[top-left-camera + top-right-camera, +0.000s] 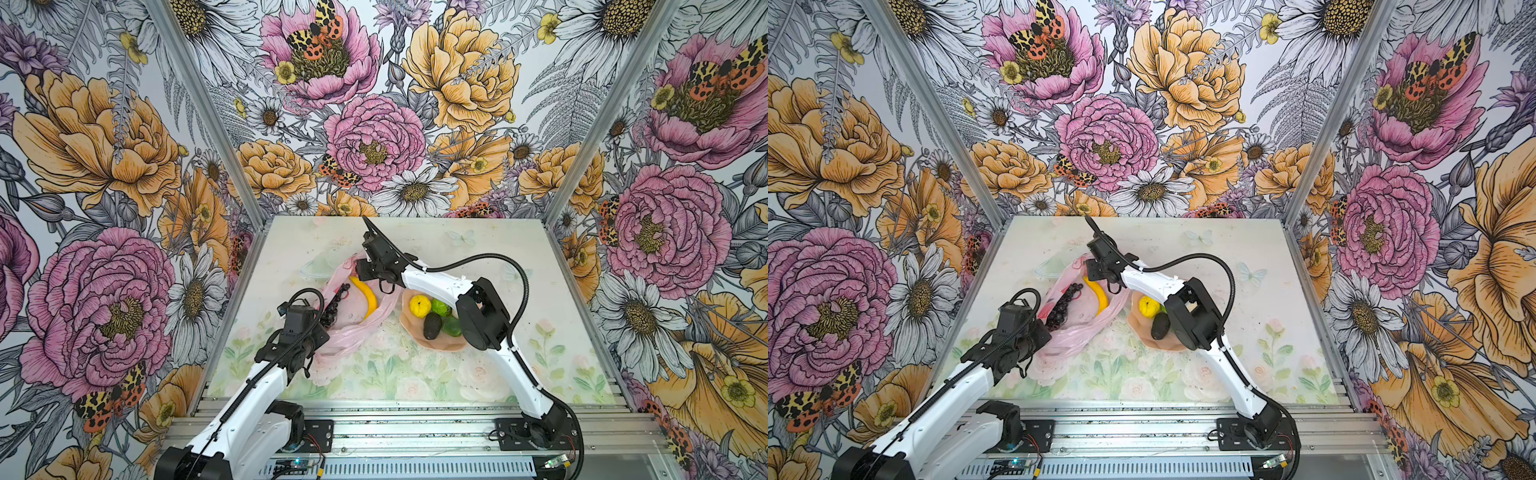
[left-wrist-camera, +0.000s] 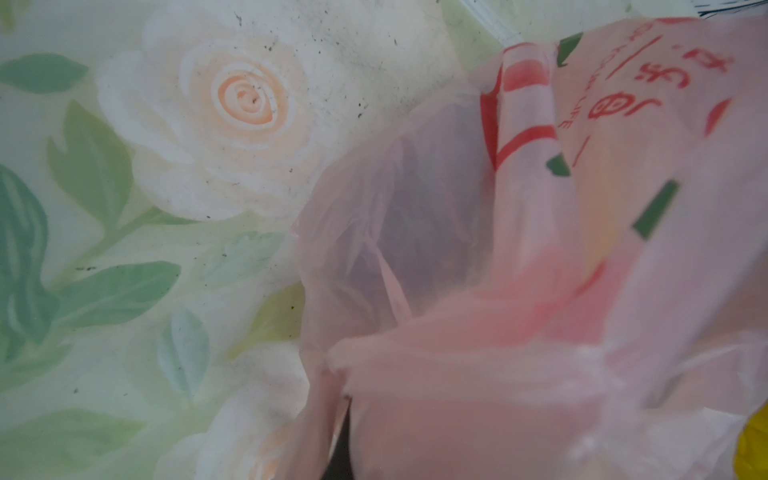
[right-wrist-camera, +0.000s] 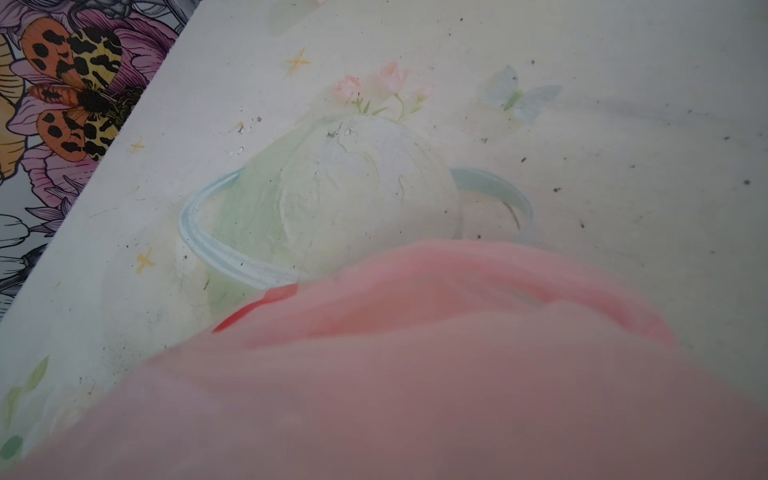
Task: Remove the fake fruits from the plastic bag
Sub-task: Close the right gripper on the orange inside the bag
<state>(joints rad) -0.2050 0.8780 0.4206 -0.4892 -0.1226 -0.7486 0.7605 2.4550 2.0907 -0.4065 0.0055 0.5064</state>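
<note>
Floral tabletop (image 1: 415, 374) bears plastic bag (image 1: 353, 332), bunched into left fingers (image 1: 316, 334)

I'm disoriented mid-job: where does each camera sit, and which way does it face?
Top views: high over the arm bases, facing down and toward the back wall; left arm, right arm in both.
Left wrist: close over the table, facing the plastic bag; only a dark sliver of finger shows.
Right wrist: looks across the bag to the table's edge; no fingers show.
Shared: the bag, in all four.

Thin, crinkly, translucent film on the plastic bag (image 1: 353, 332). The banana (image 1: 370, 297) shines: smooth plastic. Bowl (image 1: 440, 345) looks matt, table mat (image 1: 374, 374) scuffed and speckled, rails (image 1: 415, 419) brushed metal.
</note>
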